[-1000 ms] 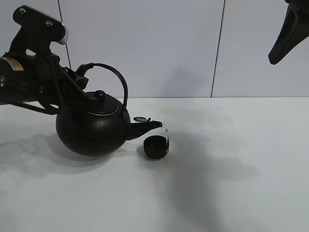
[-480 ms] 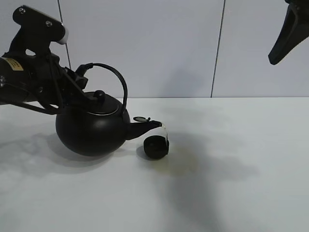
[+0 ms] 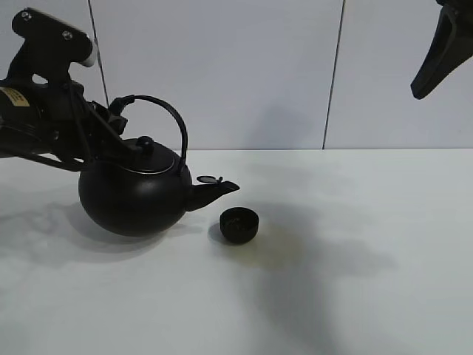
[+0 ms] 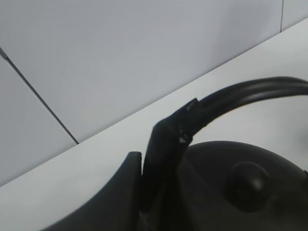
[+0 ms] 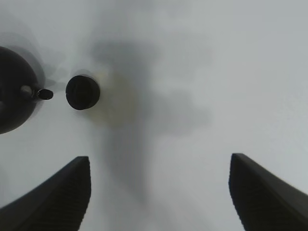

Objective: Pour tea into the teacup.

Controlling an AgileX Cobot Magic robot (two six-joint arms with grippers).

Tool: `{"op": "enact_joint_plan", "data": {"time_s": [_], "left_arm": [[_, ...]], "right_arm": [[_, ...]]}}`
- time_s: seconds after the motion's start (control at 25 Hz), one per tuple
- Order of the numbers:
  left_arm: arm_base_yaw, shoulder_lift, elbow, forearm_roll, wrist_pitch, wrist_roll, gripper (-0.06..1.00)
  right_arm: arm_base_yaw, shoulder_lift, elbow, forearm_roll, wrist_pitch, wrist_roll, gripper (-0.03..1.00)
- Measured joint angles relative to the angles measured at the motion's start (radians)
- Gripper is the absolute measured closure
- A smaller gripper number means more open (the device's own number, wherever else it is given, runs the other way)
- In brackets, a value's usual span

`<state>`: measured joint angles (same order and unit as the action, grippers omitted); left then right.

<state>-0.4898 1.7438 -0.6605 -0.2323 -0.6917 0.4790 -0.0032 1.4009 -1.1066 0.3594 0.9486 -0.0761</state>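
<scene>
The small matte-black teacup (image 3: pixel 239 225) stands upright on the white table (image 3: pixel 355 281).

White, flat, matte tabletop (image 3: pixel 355 296), seen from above. One small round matte-black handleless teacup (image 3: pixel 239 224) stands upright on it, mouth up, well ahead of the spread fingers (image 5: pixel 62 192) of the right gripper (image 5: pixel 160 158) and nearer to one finger than to the other. The large round black kettle (image 3: pixel 133 196), below the fingers of the left gripper (image 3: pixel 117 111), sits low beside the cup; contact with the tabletop cannot be determined. Soft grey shadows cross the surface.
</scene>
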Motion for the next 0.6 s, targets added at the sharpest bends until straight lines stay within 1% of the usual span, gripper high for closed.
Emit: {"op": "enact_joint_plan", "data": {"time_s": [0.6], "left_arm": [[0.001, 0.0, 0.0, 0.0, 0.0, 0.0, 0.82]], "right_arm": [[0.0, 0.0, 0.0, 0.0, 0.0, 0.0, 0.42]]}}
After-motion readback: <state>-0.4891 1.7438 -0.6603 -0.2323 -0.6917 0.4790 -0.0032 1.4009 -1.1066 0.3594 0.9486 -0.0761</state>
